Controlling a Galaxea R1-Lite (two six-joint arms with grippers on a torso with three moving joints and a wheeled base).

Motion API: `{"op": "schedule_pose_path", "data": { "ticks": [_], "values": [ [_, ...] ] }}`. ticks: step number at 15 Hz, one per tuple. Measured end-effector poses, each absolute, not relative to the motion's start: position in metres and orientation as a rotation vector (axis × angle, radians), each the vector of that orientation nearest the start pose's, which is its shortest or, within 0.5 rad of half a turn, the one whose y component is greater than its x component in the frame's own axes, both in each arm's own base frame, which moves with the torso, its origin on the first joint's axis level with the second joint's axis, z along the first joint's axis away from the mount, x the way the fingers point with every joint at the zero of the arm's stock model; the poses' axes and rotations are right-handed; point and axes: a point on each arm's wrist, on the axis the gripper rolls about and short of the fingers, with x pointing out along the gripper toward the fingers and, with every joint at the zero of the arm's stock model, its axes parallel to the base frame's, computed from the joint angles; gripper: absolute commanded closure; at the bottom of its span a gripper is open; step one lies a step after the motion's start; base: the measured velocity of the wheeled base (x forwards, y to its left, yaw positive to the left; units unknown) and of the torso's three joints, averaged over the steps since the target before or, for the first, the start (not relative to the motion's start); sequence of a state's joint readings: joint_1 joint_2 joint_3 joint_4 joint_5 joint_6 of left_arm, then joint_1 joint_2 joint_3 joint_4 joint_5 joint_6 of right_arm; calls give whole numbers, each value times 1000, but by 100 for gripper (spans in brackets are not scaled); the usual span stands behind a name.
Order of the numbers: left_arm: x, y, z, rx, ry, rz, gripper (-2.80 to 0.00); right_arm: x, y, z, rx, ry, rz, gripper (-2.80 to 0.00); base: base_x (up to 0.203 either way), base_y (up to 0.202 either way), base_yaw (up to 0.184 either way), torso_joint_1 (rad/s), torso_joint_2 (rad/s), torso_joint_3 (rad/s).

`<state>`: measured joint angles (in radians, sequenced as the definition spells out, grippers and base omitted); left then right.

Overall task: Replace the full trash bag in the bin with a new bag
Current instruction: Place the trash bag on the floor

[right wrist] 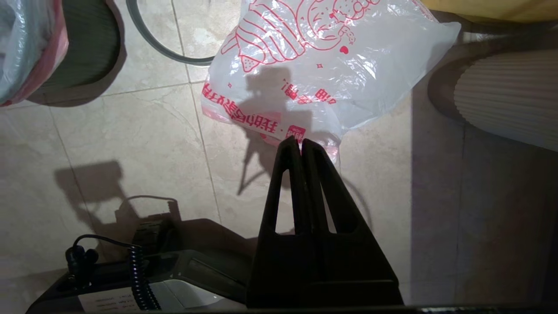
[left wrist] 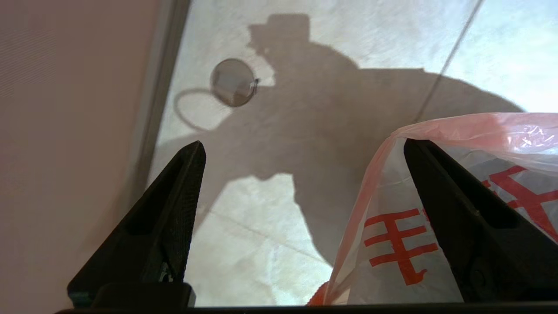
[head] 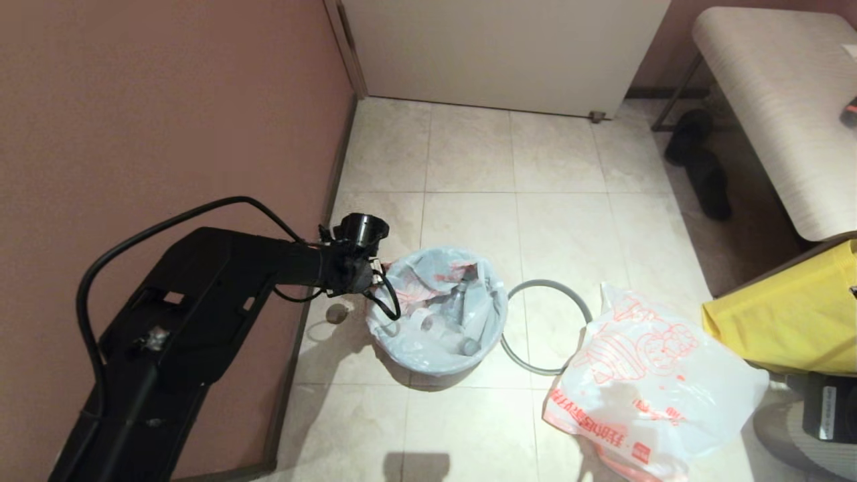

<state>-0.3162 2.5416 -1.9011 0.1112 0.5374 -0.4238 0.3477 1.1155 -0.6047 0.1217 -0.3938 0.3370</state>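
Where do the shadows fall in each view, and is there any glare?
Left wrist view: the arm's broad shadow darkens the floor tiles between the open left hand's fingers; shiny glare on the full trash bag's pink edge. Right wrist view: a camera-shaped shadow lies on the new bag, above the shut right hand. Head view: the bin casts a soft shadow at its near side.

Both bags (head: 442, 314) (head: 653, 385): thin, glossy, crinkled plastic. Floor (head: 556, 221): smooth polished tile. Ring (head: 519, 348): matt grey plastic. Bench top (head: 776, 100): ribbed cloth.

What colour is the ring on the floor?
Grey ring, clearest in the head view.
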Motion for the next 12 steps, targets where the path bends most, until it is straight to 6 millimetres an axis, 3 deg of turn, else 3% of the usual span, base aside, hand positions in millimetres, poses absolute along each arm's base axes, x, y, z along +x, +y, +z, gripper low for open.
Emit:
{"op": "schedule_pose_path", "data": {
  "ticks": [5, 12],
  "values": [
    [487, -153, 43, -108, 659, 297, -280, 132, 45, 190, 124, 576, -112, 0, 0, 0, 0, 0, 0, 0],
    [467, -148, 59, -143, 787, 239, -280, 132, 47, 189, 120, 579, -109, 0, 0, 0, 0, 3, 4, 0]
  ]
}}
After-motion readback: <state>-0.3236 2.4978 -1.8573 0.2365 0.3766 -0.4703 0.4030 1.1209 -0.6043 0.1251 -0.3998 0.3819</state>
